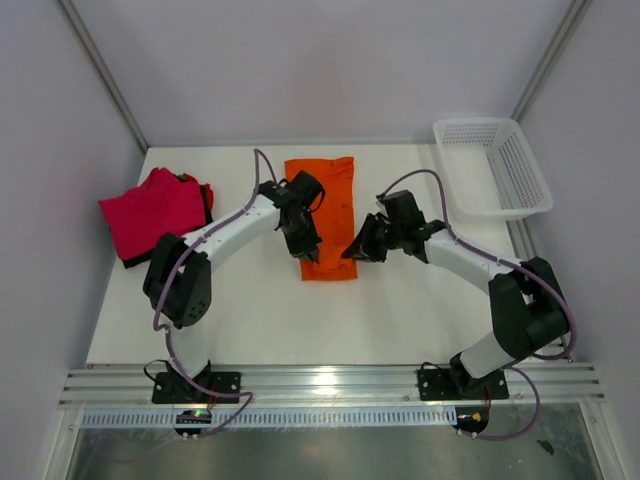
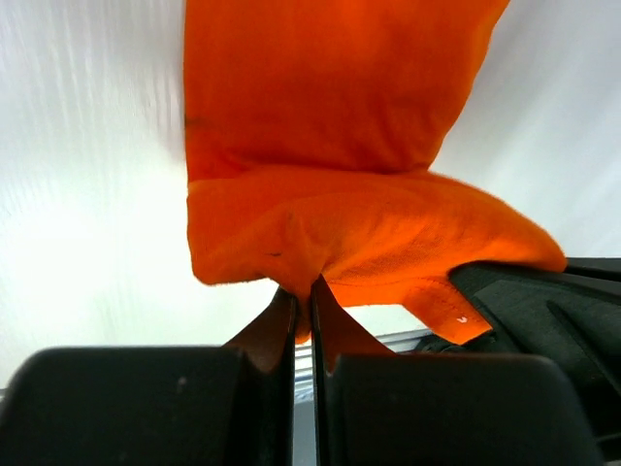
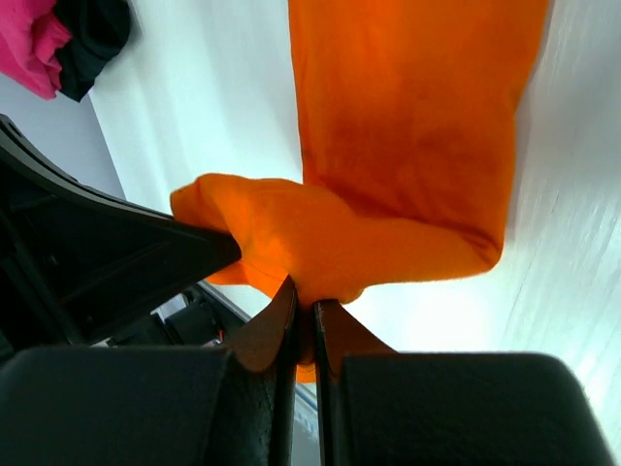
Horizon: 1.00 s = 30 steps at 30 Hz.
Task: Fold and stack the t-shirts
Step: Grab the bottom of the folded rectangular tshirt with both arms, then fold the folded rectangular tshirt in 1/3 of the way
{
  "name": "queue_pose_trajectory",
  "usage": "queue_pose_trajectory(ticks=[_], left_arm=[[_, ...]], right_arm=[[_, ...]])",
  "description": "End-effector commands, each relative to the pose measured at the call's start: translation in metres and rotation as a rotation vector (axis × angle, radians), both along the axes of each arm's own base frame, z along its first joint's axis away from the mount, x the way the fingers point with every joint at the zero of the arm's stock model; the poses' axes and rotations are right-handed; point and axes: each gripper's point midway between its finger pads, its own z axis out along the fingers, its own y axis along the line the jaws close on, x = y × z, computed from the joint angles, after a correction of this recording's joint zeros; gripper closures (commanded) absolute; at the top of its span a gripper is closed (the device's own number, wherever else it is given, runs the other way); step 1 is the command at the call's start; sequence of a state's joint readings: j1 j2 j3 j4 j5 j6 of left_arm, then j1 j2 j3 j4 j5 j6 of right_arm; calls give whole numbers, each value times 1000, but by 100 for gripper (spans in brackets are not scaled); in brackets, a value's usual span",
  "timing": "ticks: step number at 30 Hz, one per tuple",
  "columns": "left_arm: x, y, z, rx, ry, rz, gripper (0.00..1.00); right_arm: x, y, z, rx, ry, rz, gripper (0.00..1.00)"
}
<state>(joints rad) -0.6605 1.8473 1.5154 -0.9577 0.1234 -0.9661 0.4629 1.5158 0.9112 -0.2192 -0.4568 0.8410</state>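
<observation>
White tabletop [image 1: 260, 320]: orange t-shirt [image 1: 335, 190] lies as a long strip from centre toward the far edge. Your left gripper [image 1: 306, 256] and right gripper [image 1: 352, 250] are each pinched shut on a near corner. Limp, light cloth, so expect sag between grips; hold the corners. Magenta t-shirt [image 1: 150, 210] at the left edge mostly hides the black t-shirt [image 3: 92, 34].

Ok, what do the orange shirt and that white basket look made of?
The orange shirt looks like soft matte knit cloth, probably cotton jersey: it bunches into soft folds with no sheen. The basket looks like rigid white plastic, smooth-finished, going by its moulded mesh walls; which plastic, I cannot tell.
</observation>
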Motion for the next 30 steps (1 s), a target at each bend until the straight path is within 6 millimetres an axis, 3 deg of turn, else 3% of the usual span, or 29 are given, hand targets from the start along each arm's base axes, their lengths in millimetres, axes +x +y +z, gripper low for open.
queue_pose_trajectory(ticks=[1, 4, 5, 8, 17, 19, 20, 25, 30], left_arm=[[26, 11, 13, 5, -29, 13, 100], [54, 10, 26, -6, -66, 18, 100], [57, 12, 18, 10, -40, 20, 100], [78, 10, 23, -18, -47, 10, 100], [128, 16, 5, -63, -9, 28, 100], [138, 18, -1, -71, -6, 35, 100], [142, 19, -2, -71, -10, 36, 100], [157, 22, -11, -89, -23, 29, 100], [156, 27, -23, -86, 5, 14, 100]], right_arm=[[20, 0, 12, -11, -56, 32, 97], [34, 1, 12, -11, -59, 33, 97], [37, 0, 11, -12, -57, 34, 97], [47, 2, 4, -17, -46, 42, 97], [88, -3, -12, -34, -26, 28, 97], [100, -4, -8, -27, -36, 24, 97], [103, -5, -15, -36, -22, 25, 97], [121, -6, -17, -38, -20, 13, 97], [124, -6, -26, -42, 4, 9, 97]])
